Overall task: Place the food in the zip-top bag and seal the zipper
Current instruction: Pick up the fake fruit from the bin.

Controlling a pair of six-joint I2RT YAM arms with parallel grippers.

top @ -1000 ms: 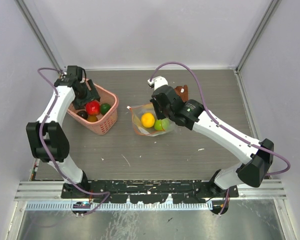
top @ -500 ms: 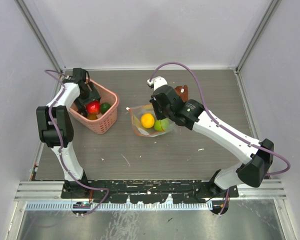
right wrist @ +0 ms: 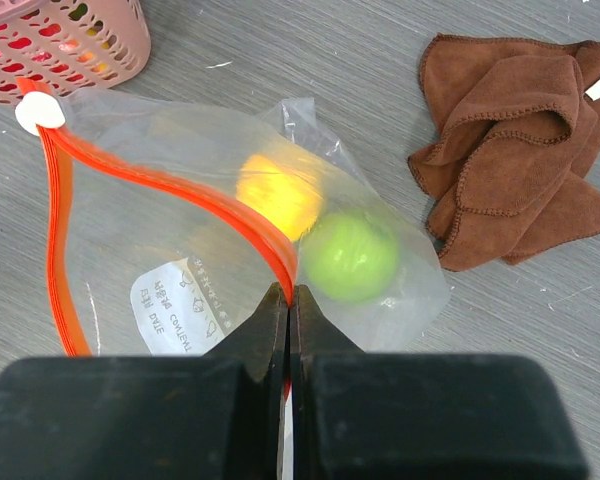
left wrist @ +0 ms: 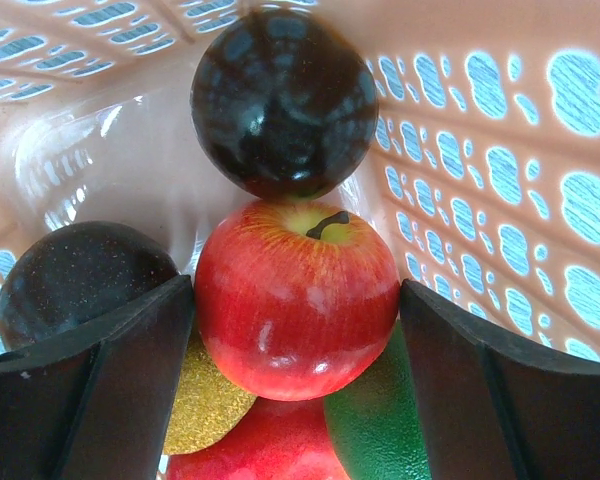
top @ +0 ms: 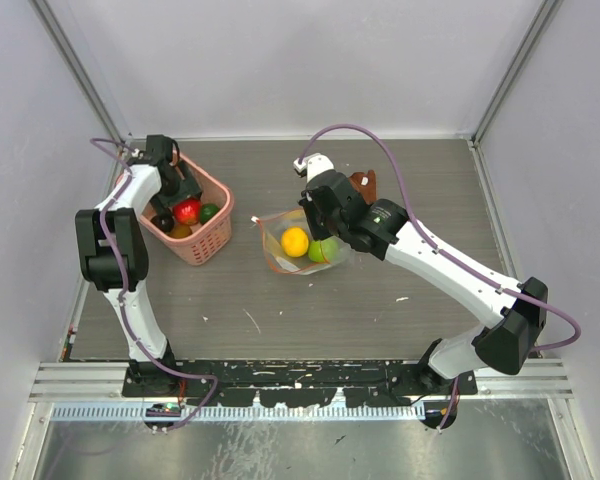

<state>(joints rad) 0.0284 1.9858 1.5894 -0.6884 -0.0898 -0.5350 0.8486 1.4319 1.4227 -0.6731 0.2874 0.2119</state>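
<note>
The grey table (top: 380,300) carries the zip-top bag (top: 305,245) near its middle, held up by the right gripper with the mouth gaping. The pink perforated basket (top: 215,225) stands near the bag, on the left arm's side. A crumpled brown cloth (right wrist: 520,150) lies just beside the bag, on the far right of it.

The right gripper (right wrist: 288,300) is above the bag, its jaws pinched together on the zipper (right wrist: 160,175), the red strip of the mouth. The left gripper (left wrist: 295,340) is down inside the basket, well apart from the bag. Its jaws stand apart, one at each side of a red apple (left wrist: 295,300); I cannot tell if they press it.

Inside the bag lie an orange-yellow fruit (right wrist: 278,190) and a green fruit (right wrist: 350,255), touching each other. The zipper's white tab (right wrist: 38,112) sits at the bag's corner nearest the basket.
</note>
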